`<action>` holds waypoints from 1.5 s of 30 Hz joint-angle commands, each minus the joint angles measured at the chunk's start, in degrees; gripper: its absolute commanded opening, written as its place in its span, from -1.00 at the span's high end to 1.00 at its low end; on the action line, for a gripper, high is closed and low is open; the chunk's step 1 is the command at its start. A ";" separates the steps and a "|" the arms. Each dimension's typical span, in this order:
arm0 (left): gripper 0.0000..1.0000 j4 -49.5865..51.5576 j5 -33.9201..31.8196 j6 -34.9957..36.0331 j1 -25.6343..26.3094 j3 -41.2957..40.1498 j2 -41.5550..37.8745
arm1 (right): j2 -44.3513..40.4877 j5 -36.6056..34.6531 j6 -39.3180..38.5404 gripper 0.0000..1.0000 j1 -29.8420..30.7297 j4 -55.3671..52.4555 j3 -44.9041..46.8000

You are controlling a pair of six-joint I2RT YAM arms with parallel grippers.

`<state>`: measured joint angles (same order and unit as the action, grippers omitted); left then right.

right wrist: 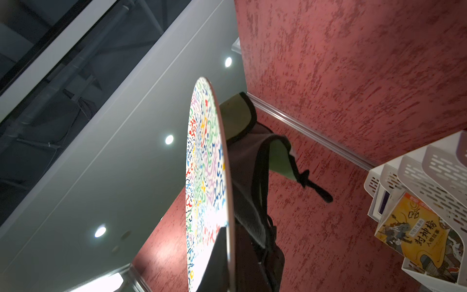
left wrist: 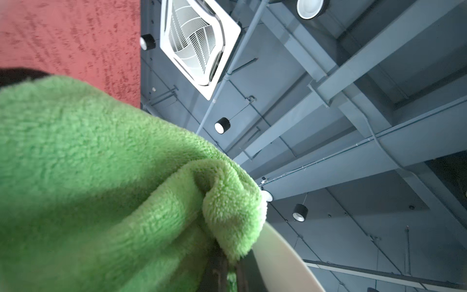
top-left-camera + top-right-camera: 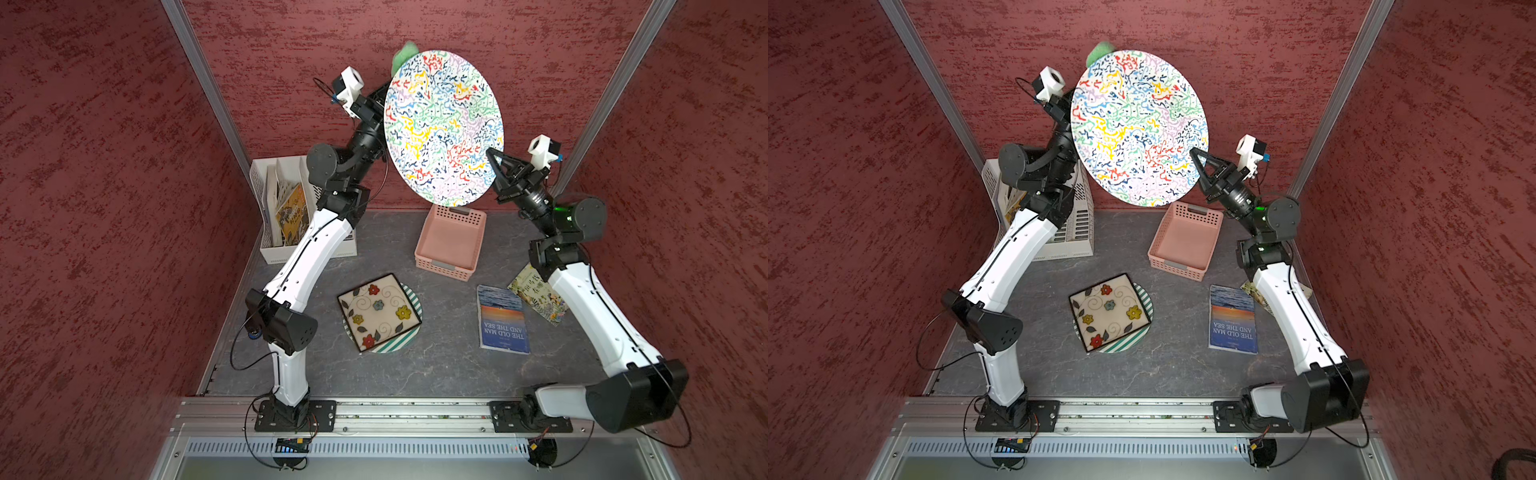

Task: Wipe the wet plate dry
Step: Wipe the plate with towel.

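left wrist alone shows left claw (image 2: 226, 271) clamping cloth (image 2: 101, 177); right claw (image 3: 491, 153) pinches plate (image 3: 440, 124).

We were looking at a robot lab. The left arm (image 3: 307, 257) and the right arm (image 3: 598, 316) were bolted to a metal rail (image 3: 415, 415) by a gray table (image 3: 449, 374), inside red walls (image 3: 104, 208). Overhead we saw bare beams (image 2: 353, 73), an air vent (image 2: 199, 43) and hanging lamps (image 2: 222, 125).

Grey marbled tabletop (image 3: 449, 374) with white file rack (image 3: 261, 183), pink basket (image 3: 444, 267), striped round plate (image 3: 392, 345), blue book (image 3: 503, 320), leafy-covered book (image 3: 536, 297)
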<state>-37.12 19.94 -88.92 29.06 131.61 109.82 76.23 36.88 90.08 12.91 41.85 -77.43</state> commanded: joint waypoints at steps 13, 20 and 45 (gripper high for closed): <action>1.00 -11.62 0.19 5.43 9.93 -22.75 -13.14 | 14.96 -9.79 -2.33 1.00 -9.47 -8.21 -24.53; 1.00 0.47 -0.34 17.22 8.73 -35.29 -25.92 | 9.46 -10.70 -7.15 1.00 -12.26 -17.25 -16.11; 1.00 73.09 -16.26 68.28 19.35 -2.28 -4.29 | -0.27 -14.48 -24.26 1.00 7.97 -34.59 -12.94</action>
<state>33.58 -4.56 -20.08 48.53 127.74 102.83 77.38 21.80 59.90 19.18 -3.88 -86.19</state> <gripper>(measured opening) 0.075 0.089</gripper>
